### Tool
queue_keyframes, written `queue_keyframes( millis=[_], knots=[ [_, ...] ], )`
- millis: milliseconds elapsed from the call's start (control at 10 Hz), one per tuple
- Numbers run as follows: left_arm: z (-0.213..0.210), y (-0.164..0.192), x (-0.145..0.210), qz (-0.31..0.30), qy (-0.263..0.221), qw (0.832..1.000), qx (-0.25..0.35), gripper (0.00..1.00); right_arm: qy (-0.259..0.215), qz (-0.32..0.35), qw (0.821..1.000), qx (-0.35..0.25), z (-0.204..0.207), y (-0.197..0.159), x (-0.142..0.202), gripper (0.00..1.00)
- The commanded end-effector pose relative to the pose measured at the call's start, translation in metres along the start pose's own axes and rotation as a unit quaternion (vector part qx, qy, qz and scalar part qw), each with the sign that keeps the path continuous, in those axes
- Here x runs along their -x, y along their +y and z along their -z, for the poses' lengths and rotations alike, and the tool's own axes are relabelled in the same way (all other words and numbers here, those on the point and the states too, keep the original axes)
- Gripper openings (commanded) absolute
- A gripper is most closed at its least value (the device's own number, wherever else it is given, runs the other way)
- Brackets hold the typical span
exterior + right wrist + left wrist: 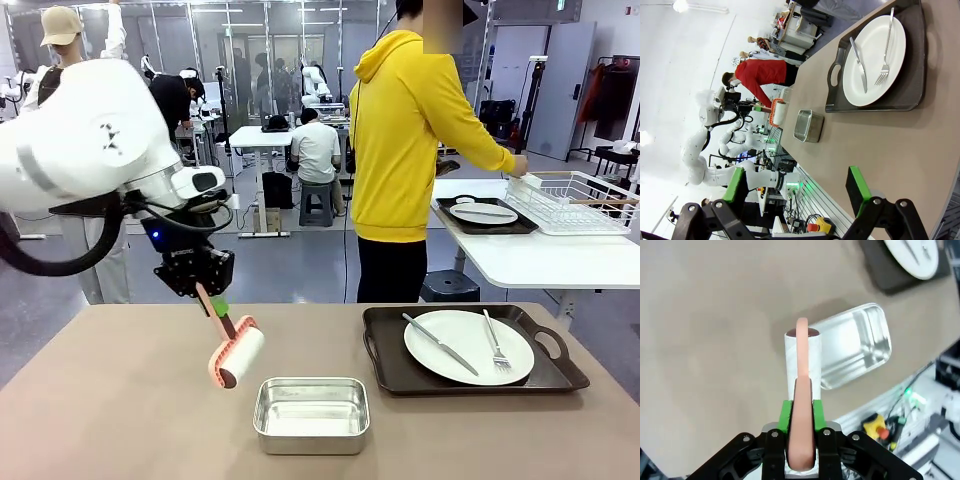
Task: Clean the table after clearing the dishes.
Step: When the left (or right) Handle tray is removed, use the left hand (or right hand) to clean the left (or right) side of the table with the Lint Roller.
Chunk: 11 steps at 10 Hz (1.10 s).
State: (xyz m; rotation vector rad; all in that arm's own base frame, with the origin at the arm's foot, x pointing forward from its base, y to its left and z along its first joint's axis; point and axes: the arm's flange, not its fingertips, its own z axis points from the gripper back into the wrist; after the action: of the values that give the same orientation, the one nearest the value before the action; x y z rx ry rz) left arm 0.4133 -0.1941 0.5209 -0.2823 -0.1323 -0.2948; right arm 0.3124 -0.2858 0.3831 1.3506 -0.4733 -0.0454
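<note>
My left gripper (213, 300) is shut on the pink handle of a lint roller (237, 357), whose white roll hangs just above the beige table (110, 400), left of centre. In the left wrist view the gripper (801, 412) clamps the handle and the roller (799, 357) points down at the table (715, 340). One of the dishes, a white plate (468, 346) with knife and fork, lies on a dark tray (390, 370) at the table's right. A second plate (484, 212) on its tray sits on the white side table. My right gripper (796, 185) is open over the table (900, 150), holding nothing.
A small steel pan (312, 413) stands at the front middle, just right of the roller, also seen as the pan (855, 347). A person in a yellow hoodie (410, 130) stands at the far side with a hand at a wire rack (575, 200).
</note>
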Motion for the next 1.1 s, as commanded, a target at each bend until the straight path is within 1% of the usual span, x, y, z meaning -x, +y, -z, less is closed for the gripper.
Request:
queue_keyframes(
  millis=[0,100,600,700,800,900,1000],
  knots=[
    [0.007,0.0,0.0,-0.015,-0.016,0.999,-0.044,0.16,0.002,-0.002,1.0,-0.001,0.0,0.003,0.003,1.0],
    [0.0,0.0,0.0,0.0,0.0,1.0,0.0,0.16,0.002,-0.002,1.0,-0.001,0.0,0.003,0.003,1.0],
    [0.0,0.0,0.0,0.0,0.0,1.0,0.0,0.16,0.002,-0.002,1.0,-0.001,0.0,0.003,0.003,1.0],
    [0.006,-0.002,0.0,-0.003,-0.007,1.0,-0.01,0.21,0.002,-0.002,1.0,-0.001,0.0,0.003,0.003,1.0],
    [0.003,0.011,-0.002,-0.025,0.002,0.999,0.024,0.21,0.002,-0.002,1.0,-0.001,0.0,0.003,0.003,1.0],
    [0.006,0.023,-0.001,-0.05,-0.002,0.998,0.045,0.21,0.002,-0.002,1.0,-0.001,0.0,0.003,0.003,1.0],
    [0.013,0.033,0.0,-0.051,-0.002,0.996,0.076,0.21,0.002,-0.002,1.0,-0.001,0.0,0.003,0.003,1.0]
  ],
)
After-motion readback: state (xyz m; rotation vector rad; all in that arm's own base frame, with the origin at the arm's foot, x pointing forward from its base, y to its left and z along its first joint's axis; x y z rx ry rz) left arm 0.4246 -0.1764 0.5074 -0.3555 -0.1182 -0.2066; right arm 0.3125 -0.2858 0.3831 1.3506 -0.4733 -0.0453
